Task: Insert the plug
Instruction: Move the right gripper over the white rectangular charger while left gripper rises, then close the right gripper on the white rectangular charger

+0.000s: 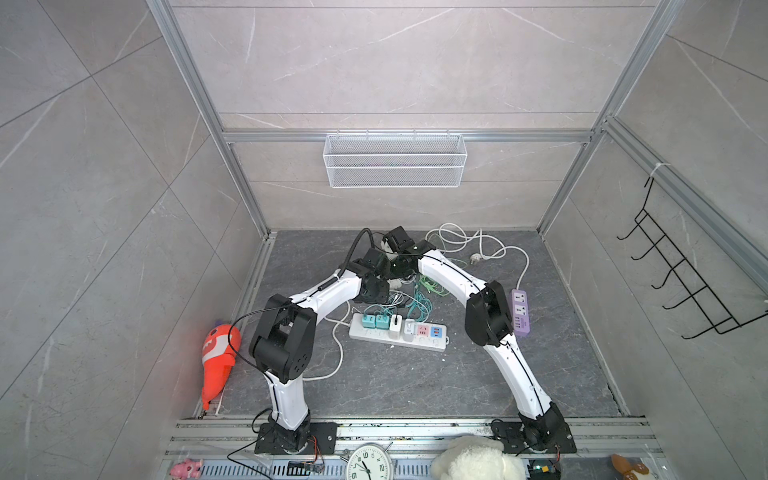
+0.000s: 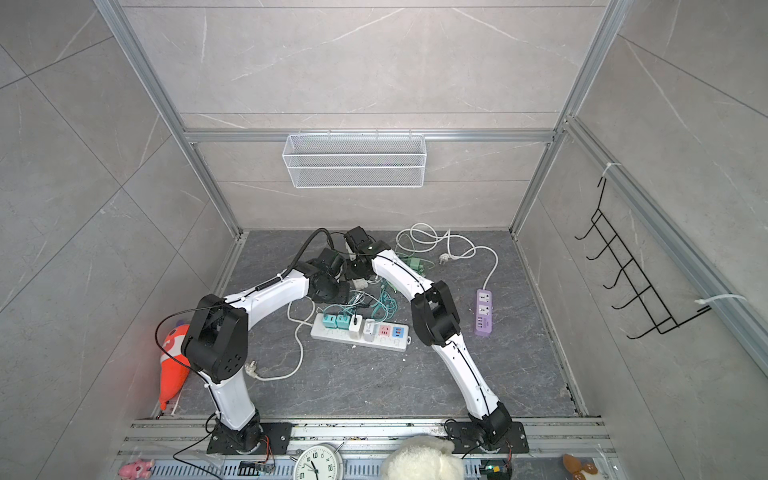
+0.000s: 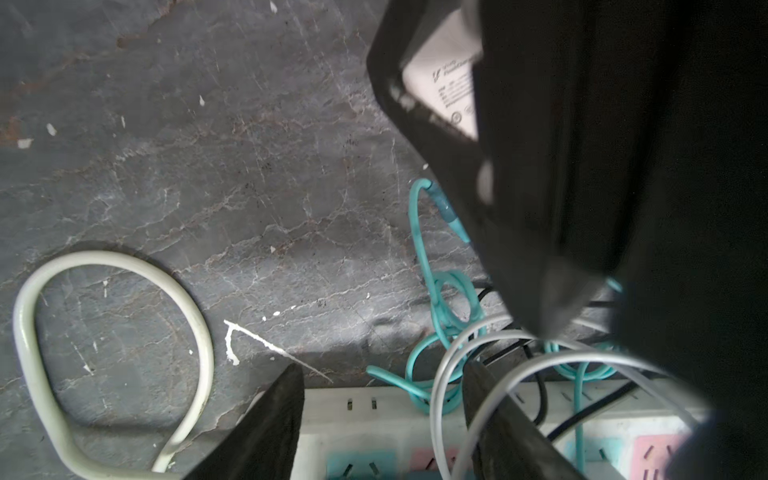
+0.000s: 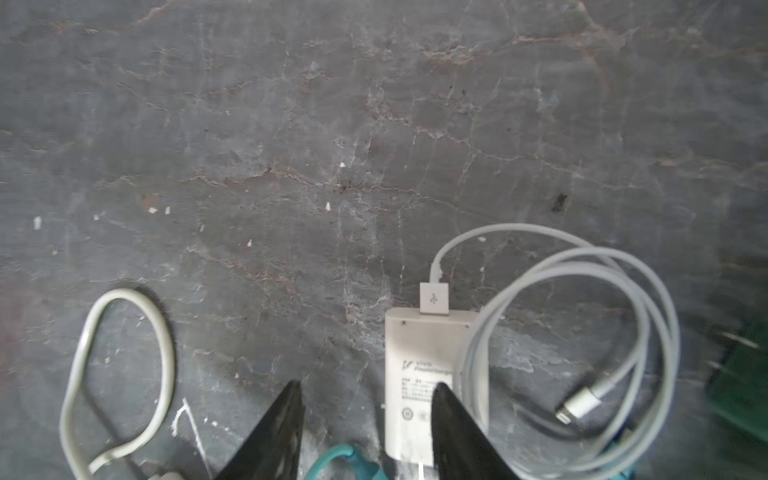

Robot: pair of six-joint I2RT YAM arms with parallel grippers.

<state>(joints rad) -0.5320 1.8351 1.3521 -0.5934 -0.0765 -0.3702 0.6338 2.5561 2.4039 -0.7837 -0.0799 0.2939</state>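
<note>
Plug (image 4: pixel 419 374), a white charger block with a USB lead (image 4: pixel 511 226) coiled beside it, lies flat on the dark stone floor (image 4: pixel 291 145). It sits at roughly twelve o'clock from the white power strip (image 1: pixel 415 345) and is in none of its sockets. From a base at seven o'clock of the floor, the left arm (image 1: pixel 328 291) rises, folds at its black elbow and reaches toward one o'clock, with the wrist bent down over a tangle of cables. The left gripper (image 3: pixel 382 365) hangs above the strip's far edge with its jaws well apart and gripping nothing, and a thin white lead (image 3: pixel 433 395) crosses the gap loosely. The right arm (image 1: pixel 449 272) mirrors this from five o'clock, leaning toward eleven o'clock, so both wrists meet above the plug. The right gripper (image 4: pixel 368 384) has its jaws partly spread and clamped on nothing. Bare floor and a bit of teal cable (image 4: pixel 349 455) show between them, and one finger (image 4: pixel 453 424) overlaps a corner of the charger; whether it touches cannot be told. In both top views the wrists hide the plug almost entirely. In the left wrist view the right gripper's black body blocks much of the frame, leaving only a slice of the charger visible. In the right wrist view the prongs are cut off at the frame edge, and a green object (image 4: pixel 739 395) beside the coil is too blurred to identify.
</note>
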